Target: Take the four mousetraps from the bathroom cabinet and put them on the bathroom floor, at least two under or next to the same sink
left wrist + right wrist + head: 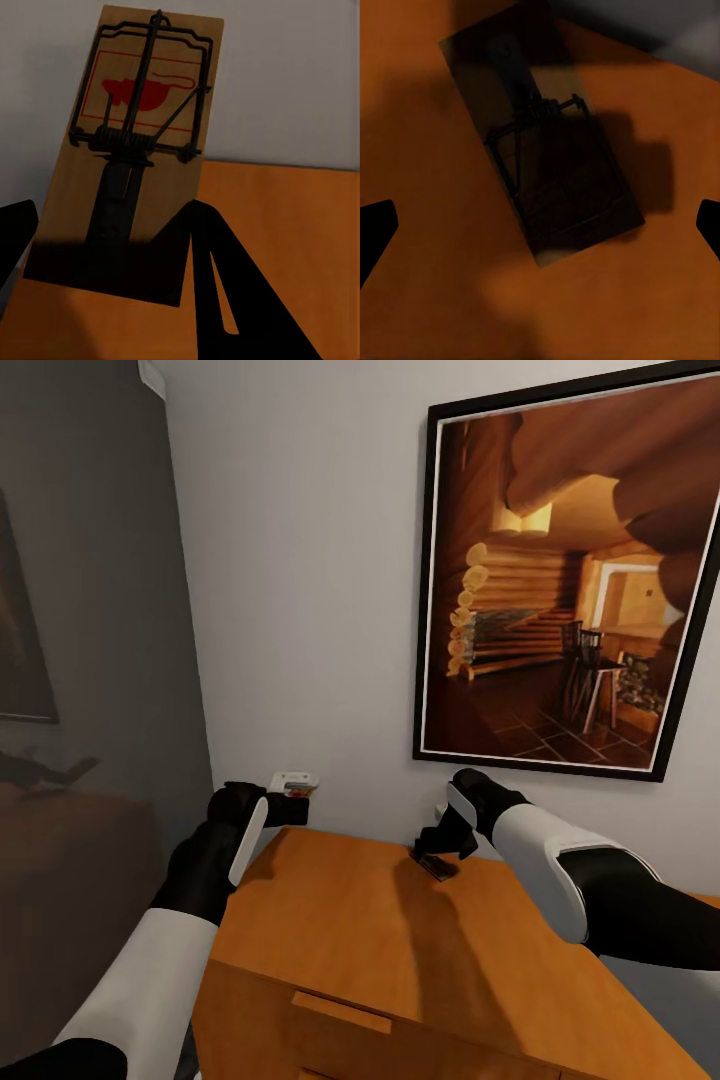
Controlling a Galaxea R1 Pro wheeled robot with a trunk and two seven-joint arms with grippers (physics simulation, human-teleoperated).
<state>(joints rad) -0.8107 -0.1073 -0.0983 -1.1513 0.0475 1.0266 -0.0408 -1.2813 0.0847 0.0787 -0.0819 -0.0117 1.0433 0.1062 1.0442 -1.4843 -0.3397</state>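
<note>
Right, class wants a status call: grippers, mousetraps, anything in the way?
Left gripper shut on a mousetrap, lifted at the cabinet's back corner. Right gripper open above the second mousetrap, which lies flat on top. No obstruction seen.

The cabinet [400, 940] is orange-brown wood. One mousetrap [127, 150] is tan with a red print and black wire; the other mousetrap [540, 142] looks dark brown in shadow. The wall [310, 580] is white.

1 mousetrap [547, 161] lies on the cabinet [340, 930] top, near the wall [310, 610].
</note>
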